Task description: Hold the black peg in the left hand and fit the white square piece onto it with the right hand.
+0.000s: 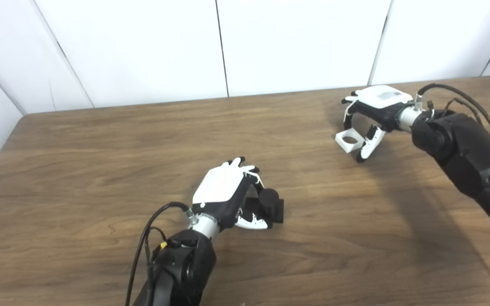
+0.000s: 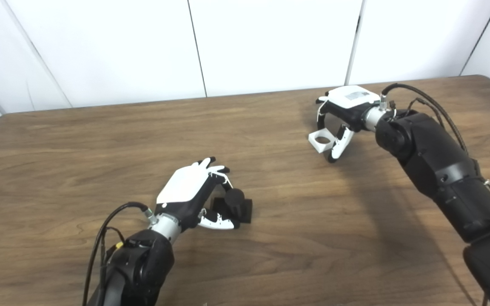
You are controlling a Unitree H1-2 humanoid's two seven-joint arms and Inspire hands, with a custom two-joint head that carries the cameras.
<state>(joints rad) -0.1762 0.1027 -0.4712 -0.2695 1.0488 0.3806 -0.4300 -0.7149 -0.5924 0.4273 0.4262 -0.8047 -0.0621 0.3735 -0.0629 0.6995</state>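
Both arms are clad in matte black housings, bulky and rounded toward the forearm. Each narrows to a short silver metal wrist collar just behind its robot hand. The left robot hand (image 1: 227, 196) has a smooth white plate over its back, black sides and white-backed fingers with black tips. The right robot hand (image 2: 343, 111) matches it, and its white back plate carries a pale grey rectangular marking. Black cables loop out of each wrist collar and run back along the forearm. Just behind the left wrist collar sits a small yellow connector. On the right forearm, well behind the collar, a small silver fitting sticks out sideways.
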